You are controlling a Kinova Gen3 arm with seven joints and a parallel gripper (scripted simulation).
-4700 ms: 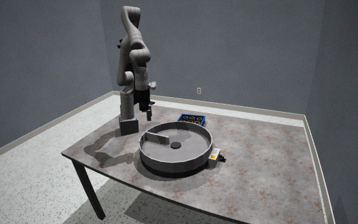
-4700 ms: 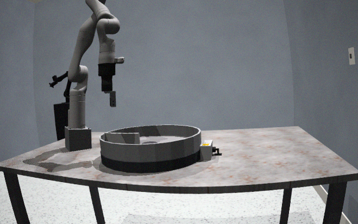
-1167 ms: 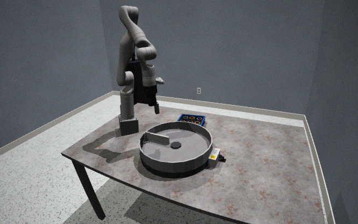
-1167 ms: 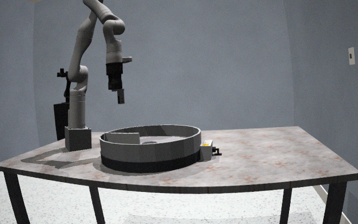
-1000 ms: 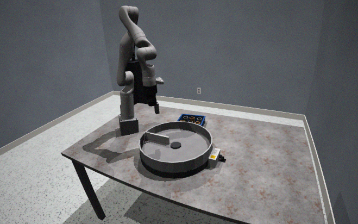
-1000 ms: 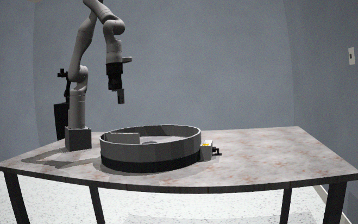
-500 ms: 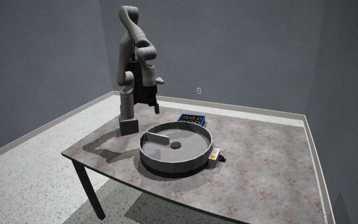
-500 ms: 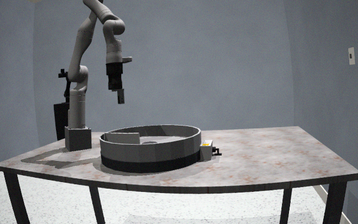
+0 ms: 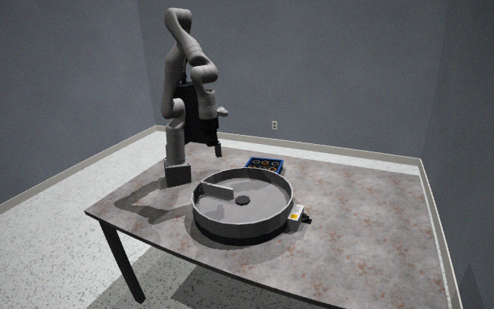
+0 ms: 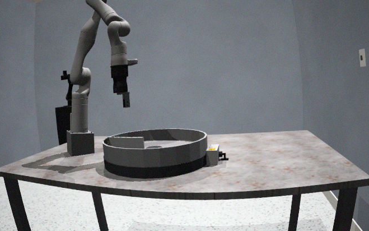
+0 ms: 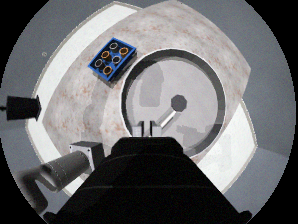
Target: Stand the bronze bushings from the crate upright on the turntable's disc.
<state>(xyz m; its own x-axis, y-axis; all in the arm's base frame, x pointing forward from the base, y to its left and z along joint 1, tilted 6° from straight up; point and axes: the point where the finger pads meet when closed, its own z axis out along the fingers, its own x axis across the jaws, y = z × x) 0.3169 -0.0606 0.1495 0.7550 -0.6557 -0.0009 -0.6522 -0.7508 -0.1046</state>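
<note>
Bronze bushings (image 9: 264, 163) sit in the blue crate (image 9: 249, 160), upper centre of the top view just behind the turntable (image 9: 217, 226), mixed with steel ones; at this size I can't count each kind. Gripper (image 9: 217, 151) hangs high at upper left, fingers narrowed on nothing, well apart from the crate, likely staged for a descent. Disc (image 9: 264, 199) is flat grey, ringed by a wall, with a dark round hub (image 9: 242, 199) and a short fence. Mottled stone-look table (image 9: 356, 238).
</note>
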